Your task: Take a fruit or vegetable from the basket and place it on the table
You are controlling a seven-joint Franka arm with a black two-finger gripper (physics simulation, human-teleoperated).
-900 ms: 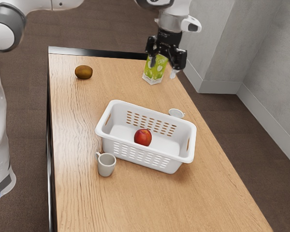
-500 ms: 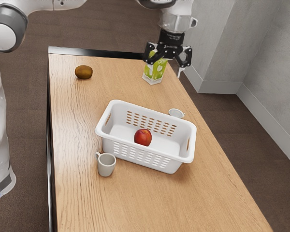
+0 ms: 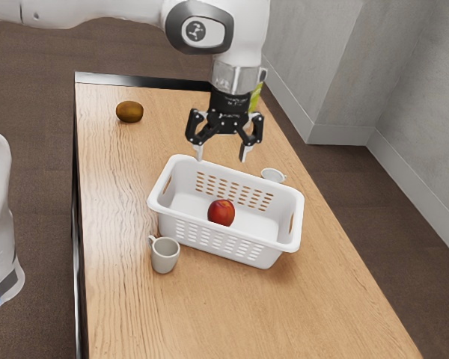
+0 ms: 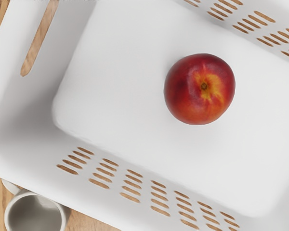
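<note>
Table point(image 3: 322, 299): supports the basket. Basket point(image 3: 239, 175): upright, contains the fruit. Gripper point(image 3: 222, 155): above the basket, fingers spread wide, empty. Fruit point(image 3: 221, 213): round, on the basket floor — probably light, firm, slightly slippery, easily bruised. Grasp opposite sides at the widest girth — apply moderate force.

Pincer point(image 3: 223, 155) shifted from above the surface's point(image 3: 127, 164) far corner at the exterior view's right; now over basket point(image 3: 263, 258). Green carton point(image 3: 256, 97) now mostly hidden behind arm point(image 3: 243, 34).
</note>
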